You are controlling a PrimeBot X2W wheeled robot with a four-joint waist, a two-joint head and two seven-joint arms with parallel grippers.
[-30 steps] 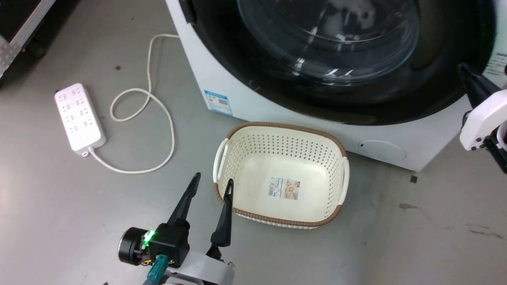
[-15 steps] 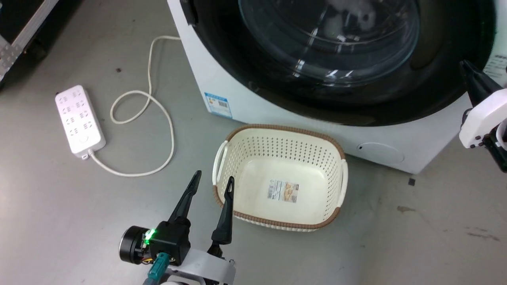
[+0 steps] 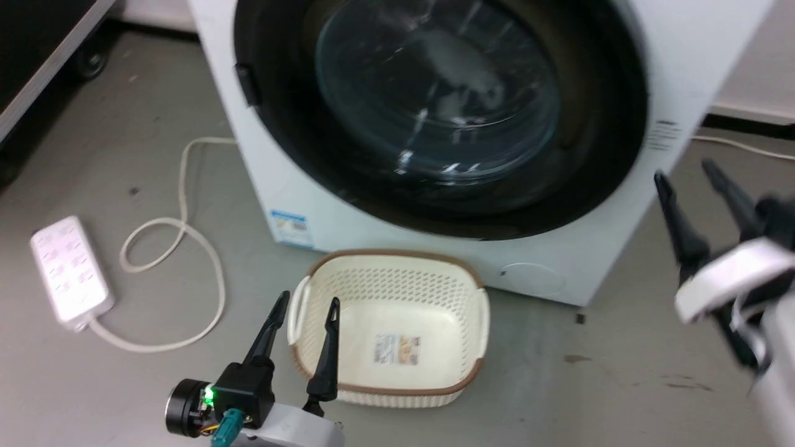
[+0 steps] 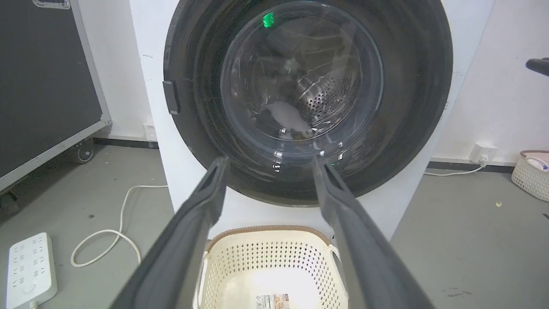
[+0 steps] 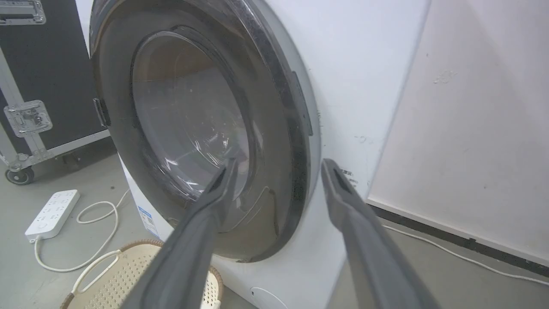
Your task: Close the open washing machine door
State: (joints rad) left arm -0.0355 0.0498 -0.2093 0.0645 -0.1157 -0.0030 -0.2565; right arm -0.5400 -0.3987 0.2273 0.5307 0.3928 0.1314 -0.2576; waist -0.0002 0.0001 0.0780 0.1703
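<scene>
Since a second ago the right pincer (image 3: 684, 171) has backed off the washing machine door (image 3: 441, 118) to just right of the washing machine (image 3: 683, 56), fingers spread, touching nothing. That door lies shut against the machine's front; the left pincer (image 3: 310, 298), before the machine, is likewise spread and empty.

- Washing machine (image 3: 683, 56): white body, small blue label (image 3: 289, 227).
- Door (image 3: 608, 155): glossy black rim, clear glass centre.
- Drum (image 4: 326, 96): steel, dotted with holes.
- Basket (image 3: 397, 292): cream, rows of holes, brown rim.
- Power strip (image 3: 69, 270): white, white cord (image 3: 183, 180).
- Floor (image 3: 559, 385): grey, dark marks.
- Case (image 4: 43, 77): black, silver edging.
</scene>
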